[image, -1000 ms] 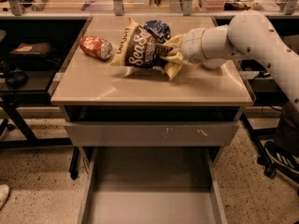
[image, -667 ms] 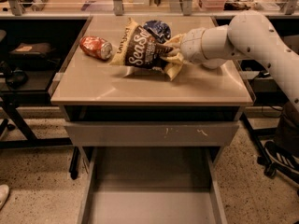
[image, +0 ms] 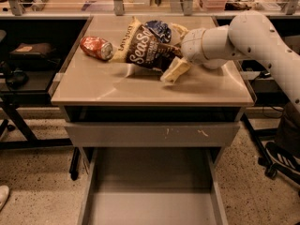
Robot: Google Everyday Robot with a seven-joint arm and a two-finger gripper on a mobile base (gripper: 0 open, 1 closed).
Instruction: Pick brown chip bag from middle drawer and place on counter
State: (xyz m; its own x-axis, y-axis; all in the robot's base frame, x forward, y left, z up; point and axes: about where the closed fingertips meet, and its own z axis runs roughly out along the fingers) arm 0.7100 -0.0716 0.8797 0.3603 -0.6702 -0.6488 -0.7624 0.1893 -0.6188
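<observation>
Chip bag out of drawer, resting on bench beside can — tool at bag's right end, grip open. Left: withdraw.

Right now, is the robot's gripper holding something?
Gripper: open, not holding the dark brown Sea Salt chip bag, over the beige counter.

Dark brown chip bag lay on beige glossy counter. Red-orange can sat just left, small dark blue bag behind. Cream two-finger gripper sat open at its right end. Grey metal middle drawer stood open below, in front.
</observation>
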